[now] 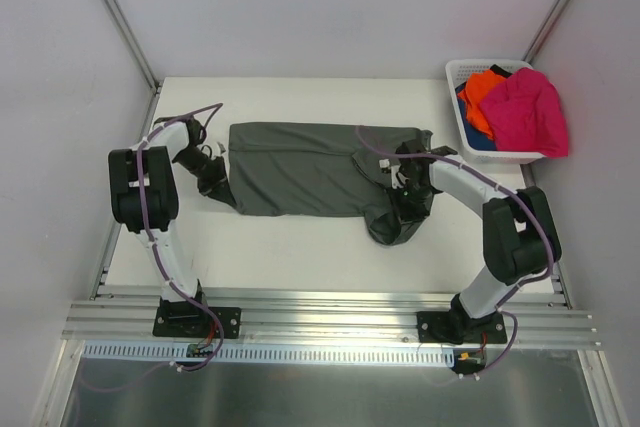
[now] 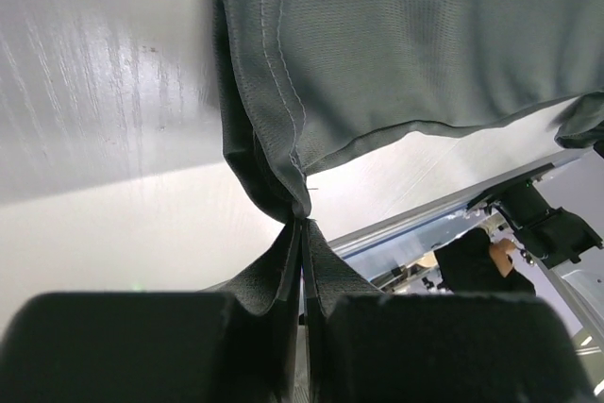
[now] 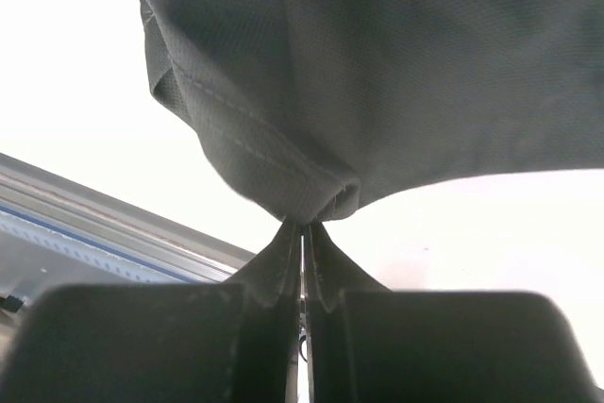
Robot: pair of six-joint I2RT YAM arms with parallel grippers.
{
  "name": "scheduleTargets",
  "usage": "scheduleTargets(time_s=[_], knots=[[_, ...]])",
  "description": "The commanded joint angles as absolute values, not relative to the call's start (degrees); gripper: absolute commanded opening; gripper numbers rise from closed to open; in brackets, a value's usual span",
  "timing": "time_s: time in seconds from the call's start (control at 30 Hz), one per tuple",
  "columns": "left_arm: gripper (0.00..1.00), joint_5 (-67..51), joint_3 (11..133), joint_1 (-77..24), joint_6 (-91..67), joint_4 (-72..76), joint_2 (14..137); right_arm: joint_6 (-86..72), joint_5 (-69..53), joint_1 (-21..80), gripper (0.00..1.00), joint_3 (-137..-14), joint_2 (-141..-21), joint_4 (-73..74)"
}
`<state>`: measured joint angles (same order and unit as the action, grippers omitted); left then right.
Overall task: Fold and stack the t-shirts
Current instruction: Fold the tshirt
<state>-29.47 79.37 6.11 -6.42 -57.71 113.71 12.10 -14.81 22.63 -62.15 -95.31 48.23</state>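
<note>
A large dark grey-green t-shirt (image 1: 300, 172) lies spread across the middle of the table, its right end bunched and drooping toward the front. My left gripper (image 1: 215, 182) is shut on a pinch of the shirt's left edge. In the left wrist view the gripper (image 2: 304, 224) clamps a gathered fold, and the cloth (image 2: 396, 44) hangs lifted off the white table. My right gripper (image 1: 405, 197) is shut on the bunched right end. In the right wrist view this gripper (image 3: 302, 226) pinches a rolled hem of the shirt (image 3: 377, 63). Magenta-pink (image 1: 530, 112), orange (image 1: 480, 92) and blue (image 1: 482, 142) t-shirts sit piled at the back right.
A white lattice basket (image 1: 470, 67) at the back right corner holds the piled shirts. White walls with metal corner posts enclose the table on three sides. An aluminium rail (image 1: 320, 312) with both arm bases runs along the near edge.
</note>
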Motion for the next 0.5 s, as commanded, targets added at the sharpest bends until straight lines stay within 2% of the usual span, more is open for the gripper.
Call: scheduleTargets(time_s=[0.0, 0.47], knots=[[0.00, -30.68, 80.33, 6.50, -5.98, -58.97, 110.13, 13.45, -13.10, 21.80, 0.01, -64.16, -91.41, 48.87], [0.00, -28.57, 82.79, 6.42, -5.45, -58.89, 109.51, 15.12, -11.16, 17.58, 0.01, -66.53, -89.38, 48.51]])
